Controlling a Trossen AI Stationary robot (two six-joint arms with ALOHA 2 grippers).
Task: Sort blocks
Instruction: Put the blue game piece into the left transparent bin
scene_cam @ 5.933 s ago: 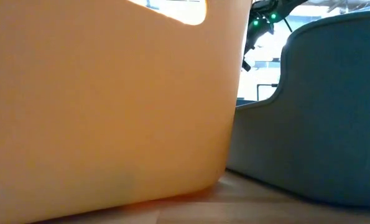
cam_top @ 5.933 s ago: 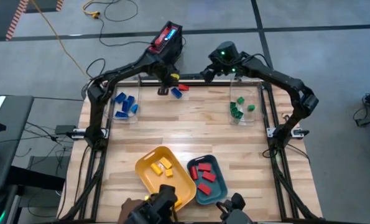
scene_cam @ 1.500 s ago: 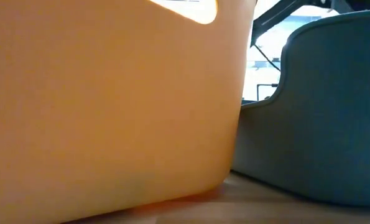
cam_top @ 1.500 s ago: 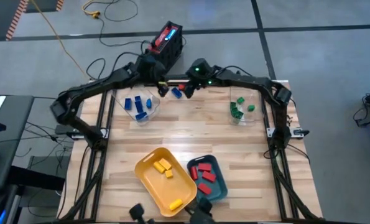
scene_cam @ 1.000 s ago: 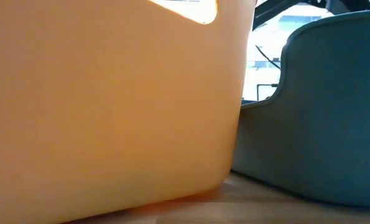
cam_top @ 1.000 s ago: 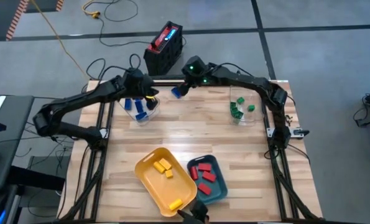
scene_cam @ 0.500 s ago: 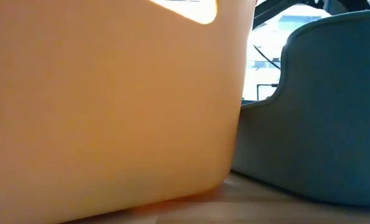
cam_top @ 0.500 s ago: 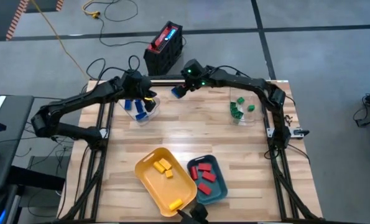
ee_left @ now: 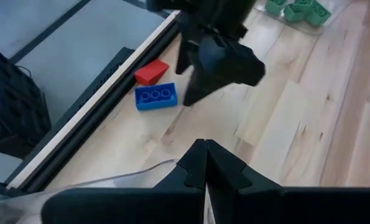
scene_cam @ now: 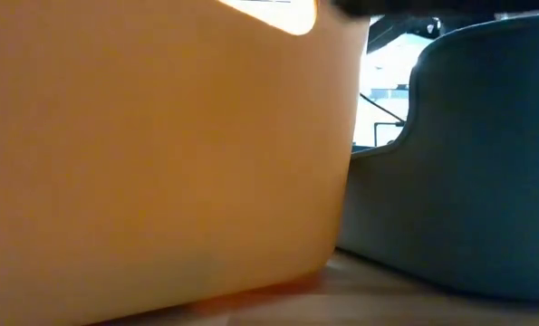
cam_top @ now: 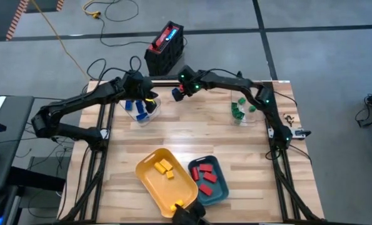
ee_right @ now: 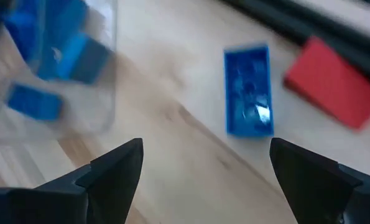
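A blue block (ee_right: 249, 89) and a red block (ee_right: 333, 82) lie flat, close together, at the far edge of the table, more blue blocks (cam_top: 137, 107) sit far left, green blocks (cam_top: 238, 109) far right, and yellow blocks (cam_top: 164, 167) and red blocks (cam_top: 206, 177) lie near.

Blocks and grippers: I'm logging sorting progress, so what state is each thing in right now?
Loose blue block: lying flat on the table, unsorted.
Loose red block: on the table beside it, unsorted.
Right gripper: open, empty, near the blue block.
Left gripper: shut, empty.
Yellow tray: holds yellow blocks.
Teal tray: holds red blocks.
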